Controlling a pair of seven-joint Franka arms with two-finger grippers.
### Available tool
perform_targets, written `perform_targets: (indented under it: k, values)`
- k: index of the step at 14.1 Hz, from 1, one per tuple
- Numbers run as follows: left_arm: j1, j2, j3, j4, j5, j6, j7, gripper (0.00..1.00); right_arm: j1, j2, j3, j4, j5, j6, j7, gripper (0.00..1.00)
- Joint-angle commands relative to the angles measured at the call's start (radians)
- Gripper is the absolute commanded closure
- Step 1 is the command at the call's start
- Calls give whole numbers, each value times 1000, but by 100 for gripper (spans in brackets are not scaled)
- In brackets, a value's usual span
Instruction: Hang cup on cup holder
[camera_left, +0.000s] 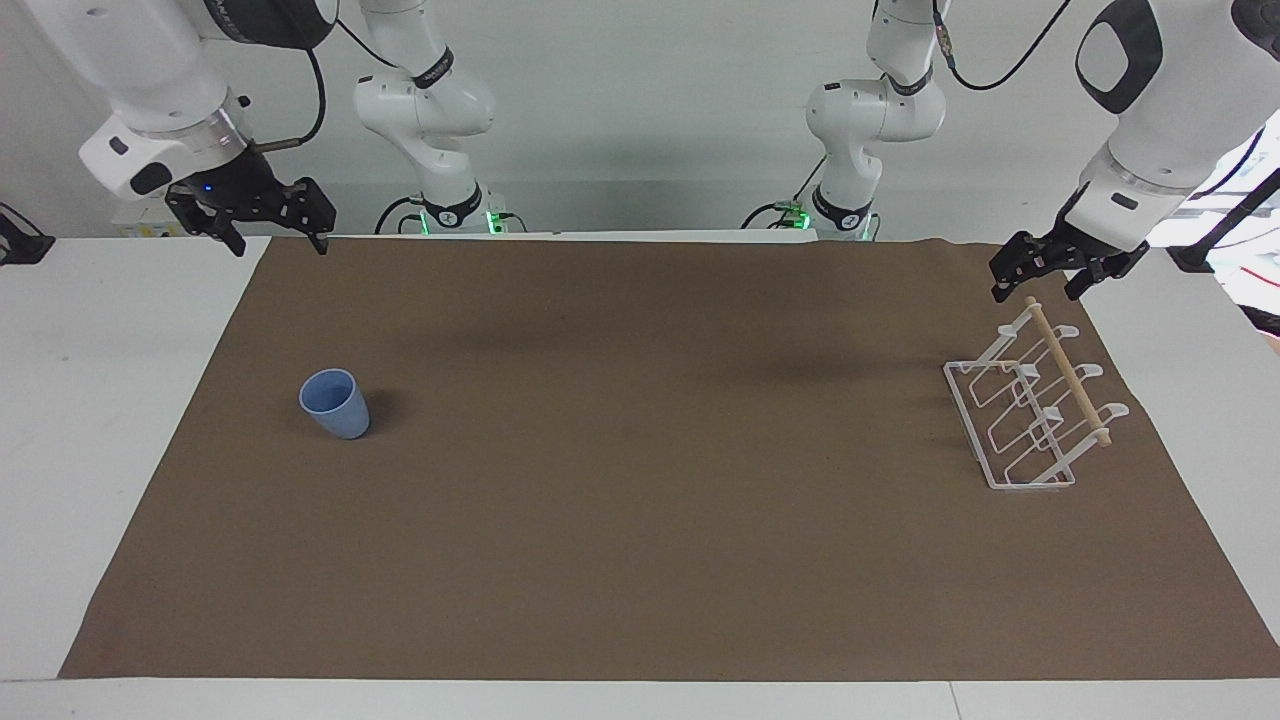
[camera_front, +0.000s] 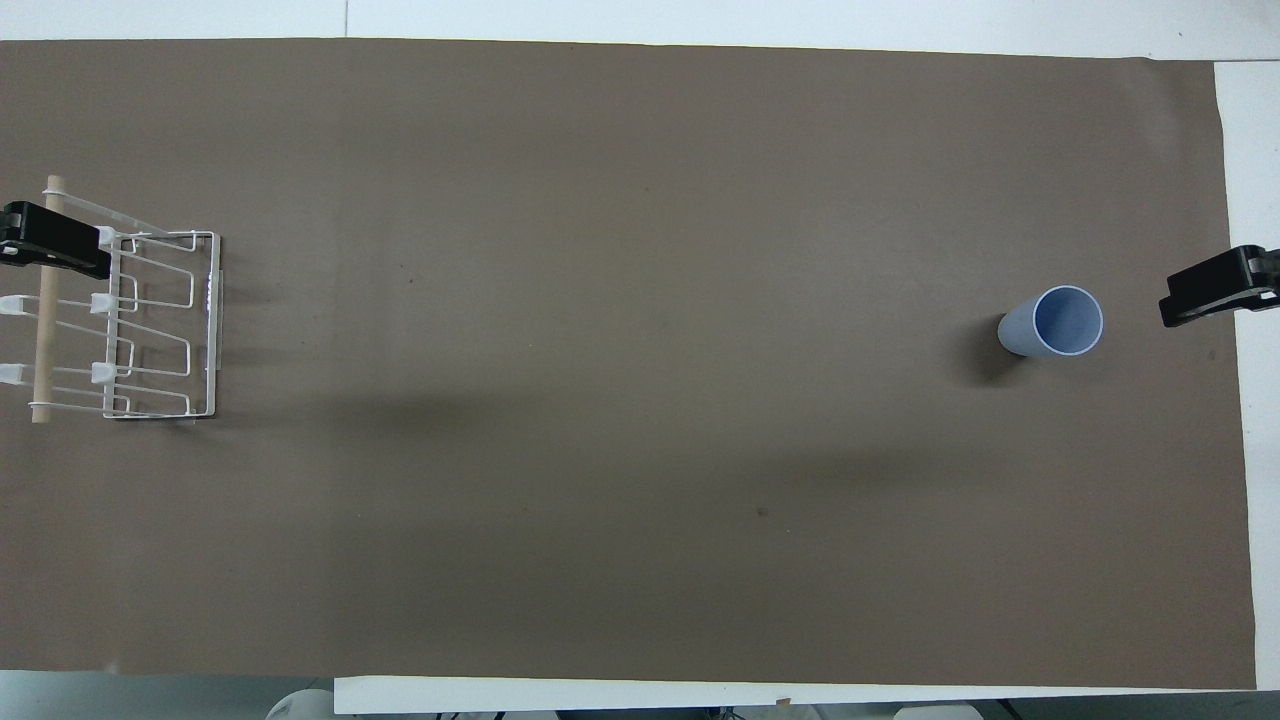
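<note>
The light-blue cup (camera_left: 335, 403) stands upright, rim up, on the brown mat toward the right arm's end of the table; it also shows in the overhead view (camera_front: 1052, 322). The white wire cup holder (camera_left: 1020, 420) with its wooden dowel (camera_left: 1068, 372) stands at the left arm's end, its prongs bare; the overhead view shows it too (camera_front: 160, 325). My right gripper (camera_left: 278, 240) is open and empty, raised over the cup's end of the mat, apart from the cup. My left gripper (camera_left: 1038, 290) is open and empty, high above the cup holder.
The brown mat (camera_left: 640, 520) covers most of the white table (camera_left: 90, 400). Both arm bases stand at the table's robot-side edge. Nothing else lies between the cup and the cup holder.
</note>
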Motion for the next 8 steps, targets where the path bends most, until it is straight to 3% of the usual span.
perform_targets:
  k: [1, 8]
  values:
    - [-7, -15, 8, -11, 11, -11, -12, 0, 2, 6, -4, 8, -4, -11, 18, 0]
    - [-7, -15, 6, -11, 11, -11, -12, 0, 2, -8, -1, -8, -1, -16, 18, 0]
